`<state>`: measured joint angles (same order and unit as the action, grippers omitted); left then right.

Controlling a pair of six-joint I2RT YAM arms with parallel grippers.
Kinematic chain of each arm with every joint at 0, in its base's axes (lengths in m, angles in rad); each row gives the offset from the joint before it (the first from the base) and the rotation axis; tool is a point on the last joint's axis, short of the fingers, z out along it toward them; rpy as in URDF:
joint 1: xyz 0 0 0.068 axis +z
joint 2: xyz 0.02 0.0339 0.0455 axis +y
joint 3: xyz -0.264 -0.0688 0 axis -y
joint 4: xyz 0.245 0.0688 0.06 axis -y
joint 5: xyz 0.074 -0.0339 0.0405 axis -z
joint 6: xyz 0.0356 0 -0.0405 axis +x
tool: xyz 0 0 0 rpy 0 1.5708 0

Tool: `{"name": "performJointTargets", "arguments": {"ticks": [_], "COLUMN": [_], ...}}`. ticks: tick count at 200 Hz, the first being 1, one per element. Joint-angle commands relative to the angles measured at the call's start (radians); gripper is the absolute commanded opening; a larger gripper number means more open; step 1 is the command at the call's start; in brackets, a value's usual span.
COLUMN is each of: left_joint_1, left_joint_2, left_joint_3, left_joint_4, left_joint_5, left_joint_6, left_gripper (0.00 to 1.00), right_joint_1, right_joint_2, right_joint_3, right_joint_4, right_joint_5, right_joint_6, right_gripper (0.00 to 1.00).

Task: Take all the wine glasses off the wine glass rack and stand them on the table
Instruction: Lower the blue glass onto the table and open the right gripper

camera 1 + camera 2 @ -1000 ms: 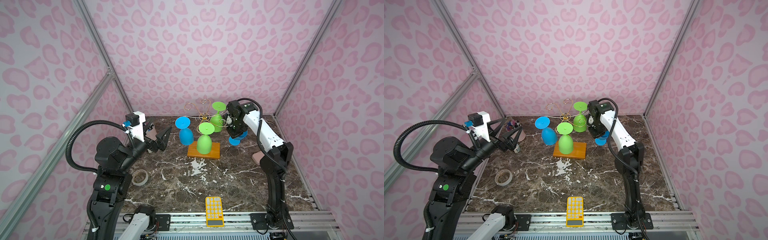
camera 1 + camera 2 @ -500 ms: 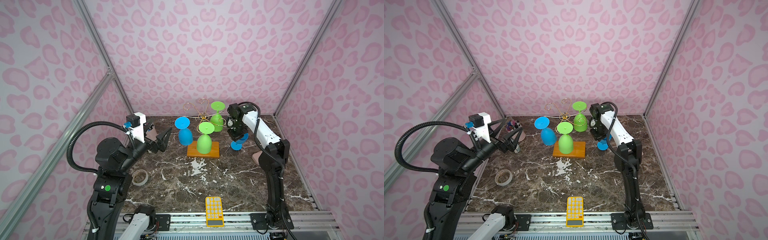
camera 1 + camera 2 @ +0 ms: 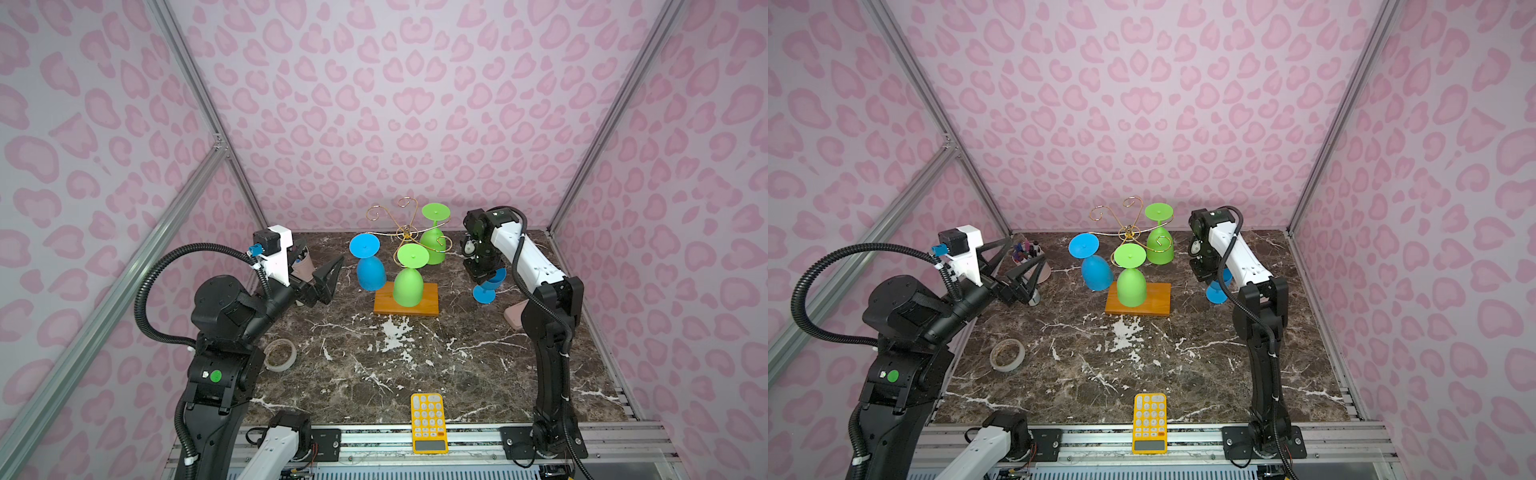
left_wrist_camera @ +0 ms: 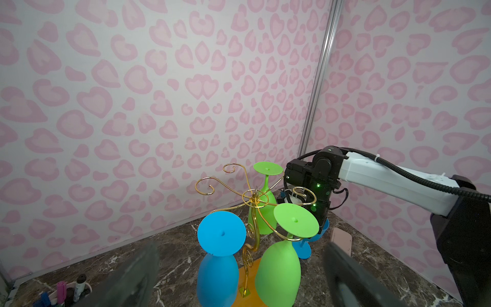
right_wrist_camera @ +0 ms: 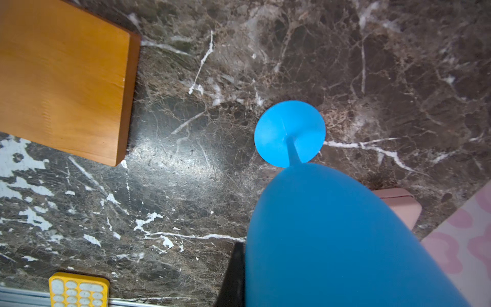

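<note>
The wine glass (image 3: 484, 294) hangs in the right gripper (image 3: 485, 272), foot down near the tabletop (image 3: 415, 365). Left of this gripper stands the rack (image 3: 430, 298), with the nearest glass (image 3: 434, 247), the front glass (image 3: 408, 286) and the farthest glass (image 3: 368, 272) hanging bowl-down from it. A case (image 3: 513, 319) lies before the gripper to its right, a calculator (image 3: 429, 419) well before it. The pen cup (image 3: 306, 269) sits just beside the left gripper (image 3: 1025, 250), a tape roll (image 3: 282, 353) well before it.

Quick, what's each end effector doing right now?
Left end effector: open, holding nothing.
Right end effector: closed on the blue wine glass.
</note>
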<state>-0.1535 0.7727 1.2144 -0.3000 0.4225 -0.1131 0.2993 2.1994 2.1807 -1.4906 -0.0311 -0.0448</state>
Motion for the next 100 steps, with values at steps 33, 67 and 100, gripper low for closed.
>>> {"name": "performJointTargets", "arguments": {"ticks": [33,67,100], "left_joint_1": [0.0,0.0,0.0], "left_joint_2": [-0.002,-0.001,0.001], "left_joint_3": [-0.001,-0.003,-0.004], "left_joint_4": [0.018,0.019,0.019], "left_joint_5": [0.006,0.006,0.003], "left_joint_6": [0.007,0.008,0.008], "left_gripper": [0.97,0.97,0.97], "right_joint_1": [0.007,0.009,0.013], "right_joint_2": [0.005,-0.009,-0.063], "right_joint_3": [0.038,0.044,0.006], "right_joint_4": [-0.014,-0.017,0.037], "right_joint_5": [-0.003,0.013,-0.003], "right_joint_6": [0.001,0.016,0.038], "right_gripper": [0.19,0.24,0.26]}}
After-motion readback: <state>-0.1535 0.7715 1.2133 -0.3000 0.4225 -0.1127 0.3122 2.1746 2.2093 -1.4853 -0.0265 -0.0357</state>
